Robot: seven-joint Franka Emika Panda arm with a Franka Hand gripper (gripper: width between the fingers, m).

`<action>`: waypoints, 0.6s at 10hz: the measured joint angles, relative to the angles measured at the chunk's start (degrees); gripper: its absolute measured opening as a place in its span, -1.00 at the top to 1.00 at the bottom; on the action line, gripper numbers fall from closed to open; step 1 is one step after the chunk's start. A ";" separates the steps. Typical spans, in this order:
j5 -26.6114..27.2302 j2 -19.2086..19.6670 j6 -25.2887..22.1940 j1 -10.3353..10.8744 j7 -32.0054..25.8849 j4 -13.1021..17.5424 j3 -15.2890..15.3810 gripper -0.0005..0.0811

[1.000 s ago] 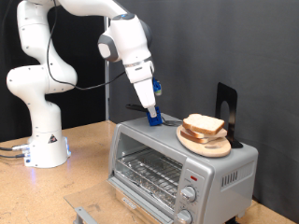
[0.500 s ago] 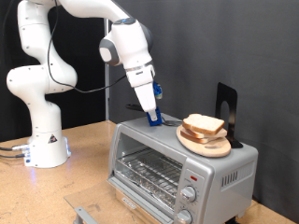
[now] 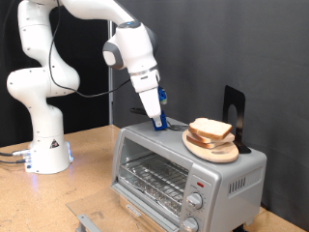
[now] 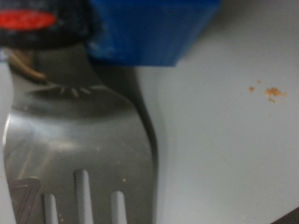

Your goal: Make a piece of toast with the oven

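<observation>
Fingertips of my gripper sit low on the flat top of the oven, toward the exterior view's left end of it. A blue block shows at the fingers, and a metal fork fills the wrist view right against the grey surface. Whether my fingers are clamped on that fork or merely over it, I cannot tell; their spread is hidden in both views.

Stack of bread slices lies on a round wooden plate on the oven's top, just beside my gripper toward the exterior view's right, not touching it. Oven door is open, wire rack bare inside.

Judgement: step in hand is taking up the fork; bread not yet loaded. A firm grip on the handle is required first.
</observation>
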 joint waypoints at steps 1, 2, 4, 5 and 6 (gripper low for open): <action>0.24 0.03 0.46 0.00 0.03 -0.07 0.22 -0.99; 0.38 0.11 0.84 0.00 0.07 -0.09 0.48 -0.99; 0.40 0.59 1.48 0.00 0.13 -0.09 0.76 -0.99; 0.40 0.94 1.60 0.00 0.13 -0.09 0.84 -0.99; 0.40 1.16 1.64 0.00 0.13 -0.09 0.93 -0.99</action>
